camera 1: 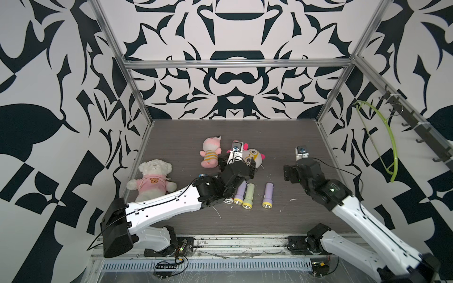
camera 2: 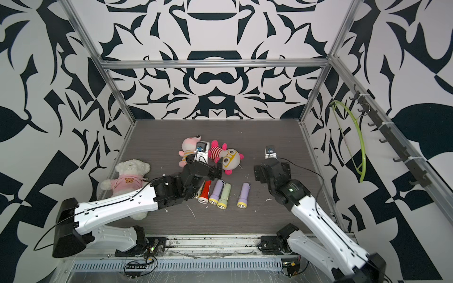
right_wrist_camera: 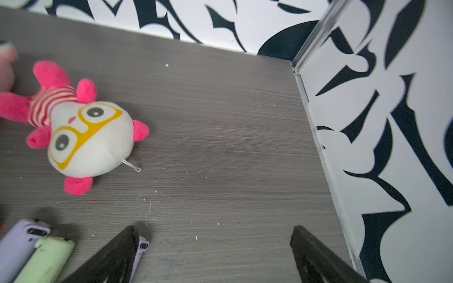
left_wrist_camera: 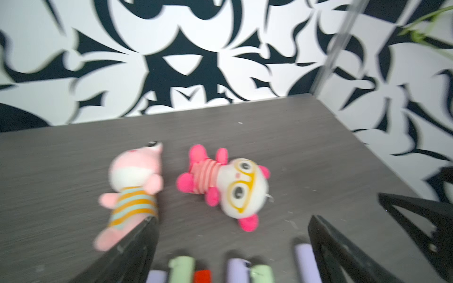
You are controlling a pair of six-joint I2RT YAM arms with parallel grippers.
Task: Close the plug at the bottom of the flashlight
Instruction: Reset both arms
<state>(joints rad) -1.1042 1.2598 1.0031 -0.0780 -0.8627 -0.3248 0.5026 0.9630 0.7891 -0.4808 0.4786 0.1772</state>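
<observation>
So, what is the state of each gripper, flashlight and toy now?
left gripper, jaws open, empty.
right gripper, jaws open, empty.
lone purple flashlight, lying flat, apart from the others.
red flashlight, lying flat beside other flashlights.
white bear, lying face up.
glasses plush, lying face up.
pink plush, lying down.

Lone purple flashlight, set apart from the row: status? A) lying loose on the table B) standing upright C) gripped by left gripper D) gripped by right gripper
A: the lone purple flashlight lies flat on the table; left gripper and right gripper are both open and hold nothing.
</observation>
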